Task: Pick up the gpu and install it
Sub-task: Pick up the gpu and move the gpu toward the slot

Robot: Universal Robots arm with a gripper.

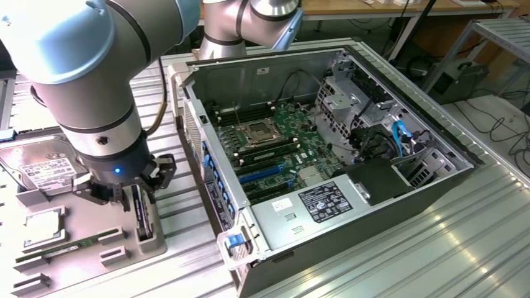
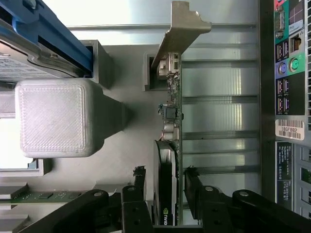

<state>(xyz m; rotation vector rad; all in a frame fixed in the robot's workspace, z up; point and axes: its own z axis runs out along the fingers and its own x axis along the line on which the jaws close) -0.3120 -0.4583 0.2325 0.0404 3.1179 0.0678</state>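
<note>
Black gpu (image 2: 170,116) stands on edge in a grey holder (image 2: 124,63) on the surface (image 1: 398,261), at the exterior view's left of the open computer case (image 1: 273,81). Its long axis lies level, with the metal bracket (image 2: 182,29) at the end away from the gripper (image 2: 165,177). The gripper is spread, flanking the card with narrow gaps. The wrist view adds a white case label (image 2: 289,130) reading approximately 18GF882.

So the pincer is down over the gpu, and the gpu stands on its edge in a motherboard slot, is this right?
No. The pincer is down over the gpu, but the gpu stands on its edge in the gray holder tray beside the computer case, as the exterior view shows.
</note>
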